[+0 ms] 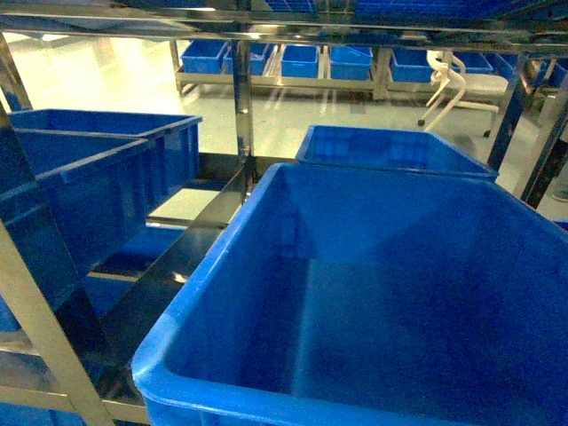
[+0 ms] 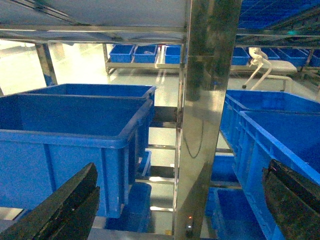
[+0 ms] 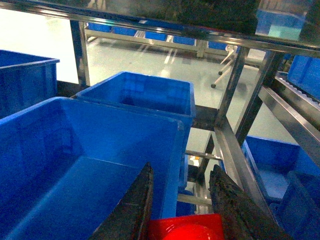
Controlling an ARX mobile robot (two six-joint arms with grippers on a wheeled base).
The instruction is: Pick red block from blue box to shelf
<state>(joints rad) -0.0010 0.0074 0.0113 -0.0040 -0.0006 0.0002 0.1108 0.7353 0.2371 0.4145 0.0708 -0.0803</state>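
The red block [image 3: 185, 229] shows at the bottom edge of the right wrist view, clamped between the two dark fingers of my right gripper [image 3: 182, 172]. That gripper hangs above the right rim of a large dark blue crate [image 3: 75, 165] on the shelf [image 3: 235, 150]. My left gripper [image 2: 181, 172] is open and empty, and faces a steel upright of the shelf [image 2: 205, 100] between two crates. The shelf [image 1: 241, 98] fills the head view, where neither gripper shows. The blue box is out of view.
A big dark blue crate [image 1: 373, 293] sits close in front, with another [image 1: 390, 146] behind it and two more [image 1: 80, 186] on the left. A steel rail [image 1: 266, 34] runs overhead. A lower deck holds further crates [image 2: 235, 210]. Across the floor stand a rack of bins [image 1: 302, 60] and a white stand [image 1: 453, 84].
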